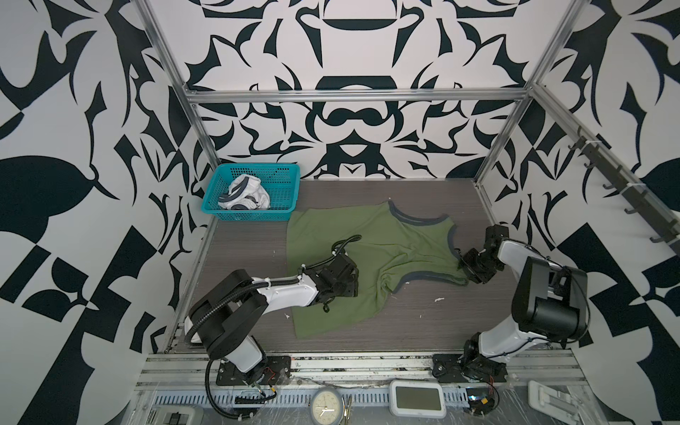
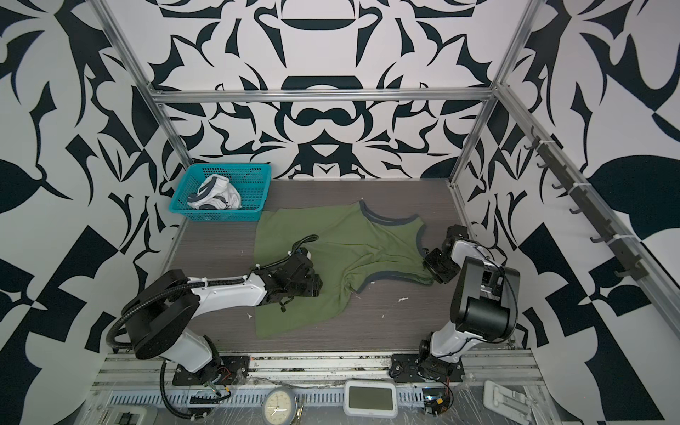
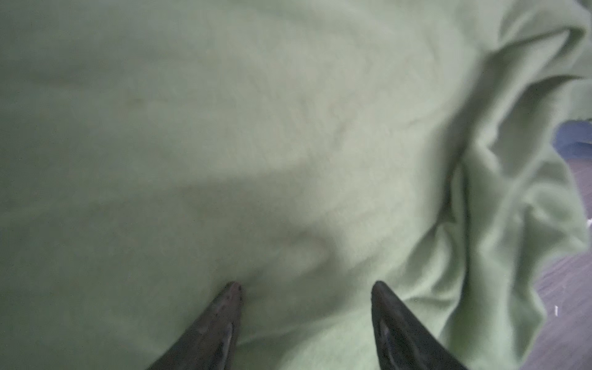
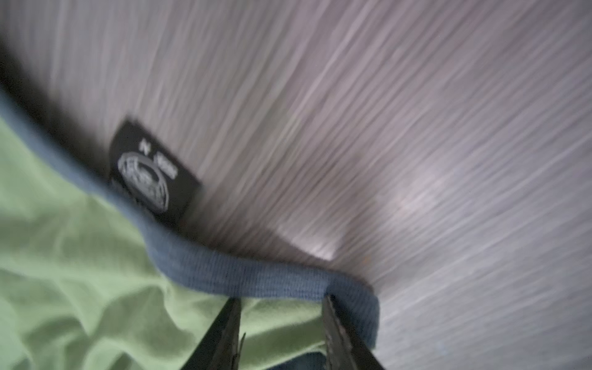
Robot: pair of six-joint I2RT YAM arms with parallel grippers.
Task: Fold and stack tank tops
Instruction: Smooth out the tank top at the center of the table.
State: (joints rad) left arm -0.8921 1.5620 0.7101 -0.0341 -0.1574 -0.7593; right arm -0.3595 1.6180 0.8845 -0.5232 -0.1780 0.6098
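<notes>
Left gripper [image 3: 306, 285], open above the green top [image 1: 368, 235] spread on the counter [image 1: 250, 250] beside the basket [image 1: 257, 166], should pinch the hem, while the right gripper [image 4: 282, 299], jaws parted astride the strap trim [image 4: 256, 272], closes before tensioning out the bunched middle; white top [image 1: 244, 195] lies in basket.

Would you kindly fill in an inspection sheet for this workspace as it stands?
Surface: grey wood-grain table, mostly bare.
Job's things: green tank top spread out, wrinkled, unfolded; white tank top crumpled in the teal basket.
Clutter: small white specks on the table.
Claws: left claw open over the green cloth; right claw astride the blue-trimmed strap, grip unclear.
Cables: black hose loops off the left wrist above the cloth.
Surroundings: patterned walls, metal frame, clock at the near edge.
</notes>
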